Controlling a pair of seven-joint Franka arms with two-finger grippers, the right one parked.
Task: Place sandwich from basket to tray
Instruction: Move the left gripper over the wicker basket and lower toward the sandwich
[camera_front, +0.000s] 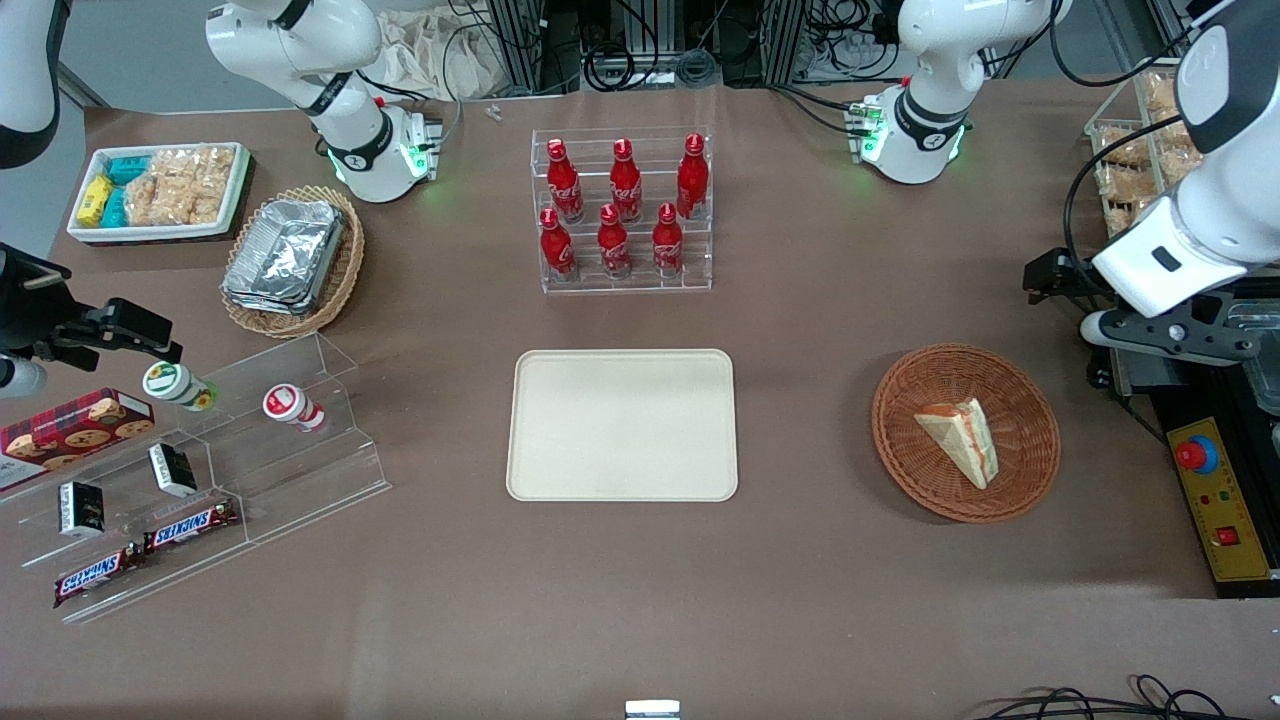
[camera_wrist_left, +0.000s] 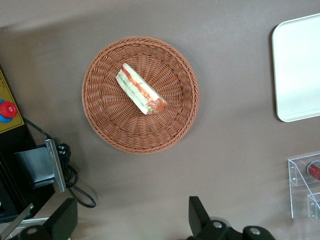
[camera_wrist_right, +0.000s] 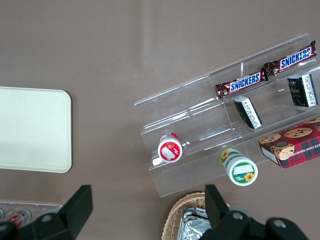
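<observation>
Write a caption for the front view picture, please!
Sandwich waits in basket; tray bare; gripper beside it.

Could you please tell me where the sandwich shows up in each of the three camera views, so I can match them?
Front view: the sandwich lies in the basket, beside the tray, toward the working arm's end of the table; the gripper is above the table beside the basket.
Left wrist view: the sandwich lies in the basket.
Right wrist view: not in it.
Shared landmark: the tray, seen in all three views.
</observation>
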